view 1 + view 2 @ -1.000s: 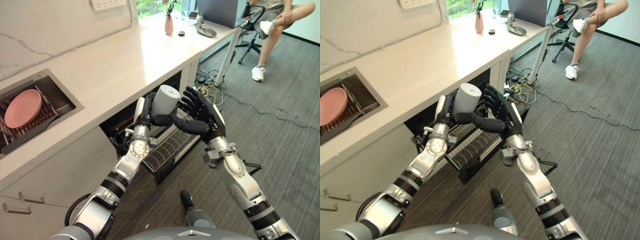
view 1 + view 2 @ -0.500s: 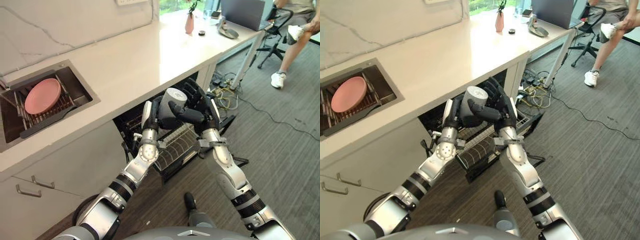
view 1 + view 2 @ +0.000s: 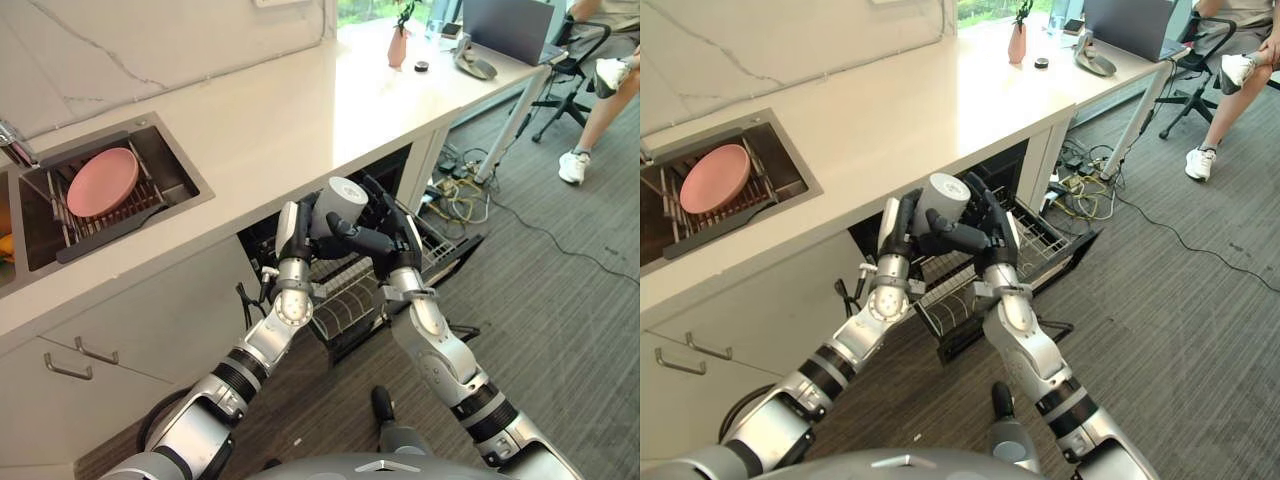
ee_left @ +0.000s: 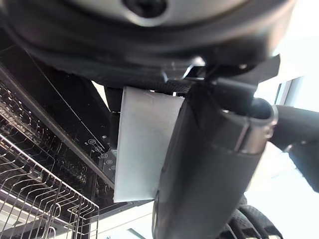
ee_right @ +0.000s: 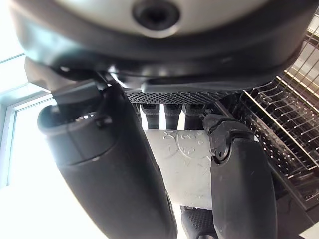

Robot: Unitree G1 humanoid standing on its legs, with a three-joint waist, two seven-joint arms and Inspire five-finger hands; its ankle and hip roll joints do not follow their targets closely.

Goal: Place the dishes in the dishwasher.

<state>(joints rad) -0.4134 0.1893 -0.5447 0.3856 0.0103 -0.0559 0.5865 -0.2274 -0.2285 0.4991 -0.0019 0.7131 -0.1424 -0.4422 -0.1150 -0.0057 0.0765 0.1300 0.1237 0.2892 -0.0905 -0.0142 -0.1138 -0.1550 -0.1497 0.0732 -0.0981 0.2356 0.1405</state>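
At 9 o'clock, the round pink ceramic plate stands in the steel countertop sink, not yet loaded. At centre, the left hand grasps the pale grey cylindrical cup, the right hand still open beside it. Compared with one second ago, the cup sits closer to the counter edge, above the pulled-out black wire dishwasher rack. Judgement: the cup is being passed from the left hand to the right hand.
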